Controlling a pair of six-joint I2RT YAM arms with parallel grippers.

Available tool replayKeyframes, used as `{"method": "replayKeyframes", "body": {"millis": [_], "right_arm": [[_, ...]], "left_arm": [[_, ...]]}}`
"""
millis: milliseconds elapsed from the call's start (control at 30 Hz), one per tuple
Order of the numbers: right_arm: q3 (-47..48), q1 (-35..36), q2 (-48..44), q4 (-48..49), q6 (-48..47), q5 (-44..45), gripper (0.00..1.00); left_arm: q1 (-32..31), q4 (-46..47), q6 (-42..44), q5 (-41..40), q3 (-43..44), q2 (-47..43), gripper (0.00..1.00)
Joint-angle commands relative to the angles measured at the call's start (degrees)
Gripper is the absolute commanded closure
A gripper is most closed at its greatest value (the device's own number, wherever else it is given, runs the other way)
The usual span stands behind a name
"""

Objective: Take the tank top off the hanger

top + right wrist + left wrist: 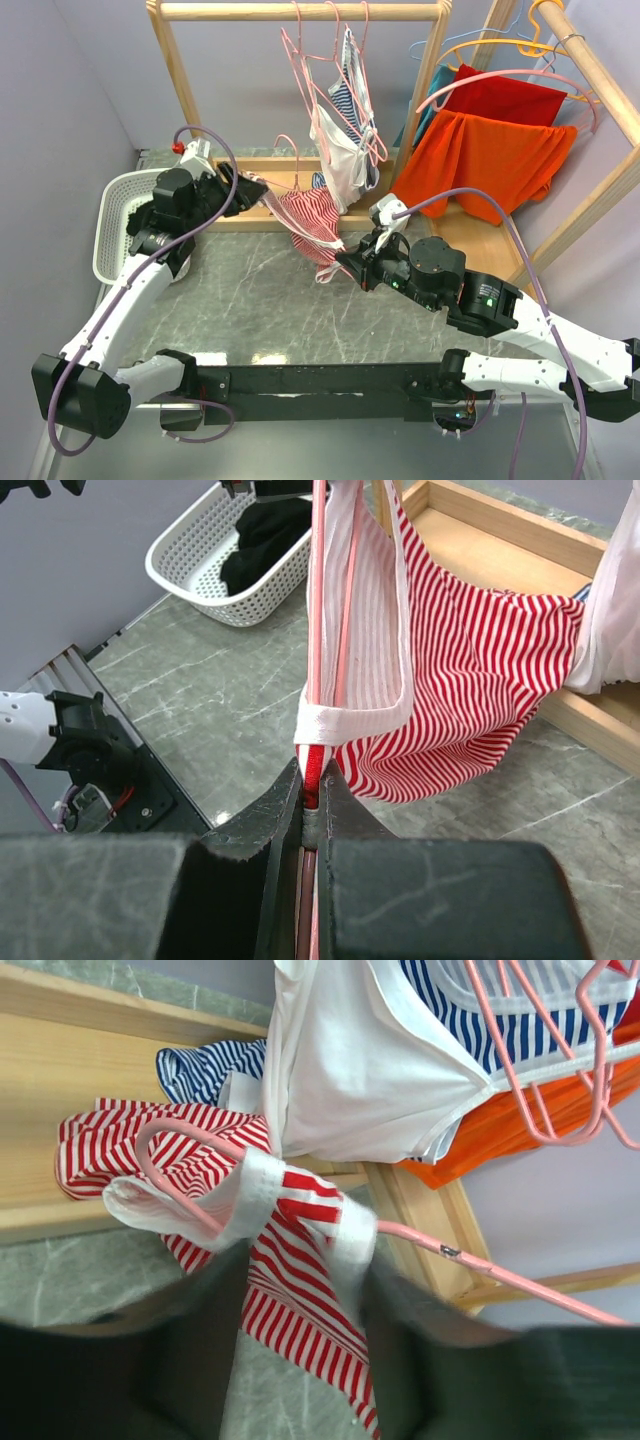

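Tank top, seemingly pinched by right gripper, reaches left gripper.

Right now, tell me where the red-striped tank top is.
Top view, centre: the red-striped tank top hangs between the left gripper and right gripper, on its pink hanger, just in front of the wooden rack base.

Light is bright, even and diffuse, with soft shadows on the worktop. In my wrist views, left pincer and right pincer are dark, blurred foreground. The tank top beyond is sharp.
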Motion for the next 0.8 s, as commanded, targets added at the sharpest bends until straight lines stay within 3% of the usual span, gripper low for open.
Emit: {"method": "replayKeyframes", "body": {"millis": [0, 33, 167, 467, 767], "right_arm": [[1.84, 0.38, -0.64, 4.37, 0.08, 0.33, 1.00], [1.84, 0.38, -0.82, 4.37, -0.01, 0.33, 1.00], [2.19, 0.38, -0.65, 3.41, -0.18, 1.65, 1.00], [1.84, 0.38, -2.84, -2.13, 0.25, -0.28, 1.00], [2.02, 0.38, -5.12, -5.65, 1.05, -4.50, 1.00]], "left_arm": [[-0.42, 0.03, 0.96, -2.46, 2.40, -0.73, 0.60], [-0.34, -0.41, 1.14, -2.82, 2.58, -0.64, 0.64], [-0.34, -2.87, 2.36, -5.98, 3.55, -0.55, 0.99], [0.71, -10.96, 7.28, -19.58, 10.31, 2.96, 0.99], [3.79, -12.98, 8.43, -20.48, 15.58, 13.06, 0.99]]}}
